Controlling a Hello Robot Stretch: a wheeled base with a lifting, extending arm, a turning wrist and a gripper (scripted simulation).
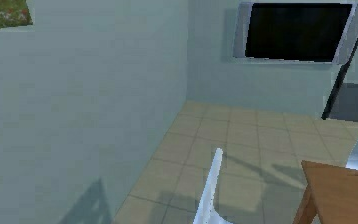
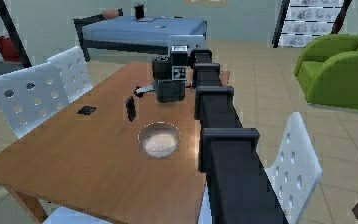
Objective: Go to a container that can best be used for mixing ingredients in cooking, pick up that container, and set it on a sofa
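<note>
In the forward view I saw a wall-hung television (image 1: 295, 32) at one o'clock, tiled floor (image 1: 237, 130) across the middle, a white chair (image 1: 212, 190) at six o'clock and a corner of the wooden surface (image 1: 337, 195) at five o'clock. In the arm side view the arm (image 2: 222, 130) ran up from six o'clock over that surface, with the pincer (image 2: 143, 94) just left of its far end, at twelve o'clock from the picture's centre. The bowl (image 2: 159, 140), a pale, shallow round dish, stood on the surface just below centre, at six o'clock from the pincer and just beside the arm. I could not tell the pincer's state or whether it had hold of anything, since its far end was hard to make out against the wood. A small dark object (image 2: 87, 110) lay at nine o'clock from the pincer. The green sofa (image 2: 337, 65) sat at two o'clock, well apart from the surface, and a blue bed (image 2: 137, 30) at twelve. I judged the bowl rigid and light, probably smooth and slick, and breakable if it was glass or ceramic. I would take it by the rim wall, one finger inside and one outside, and lift it level.
</note>
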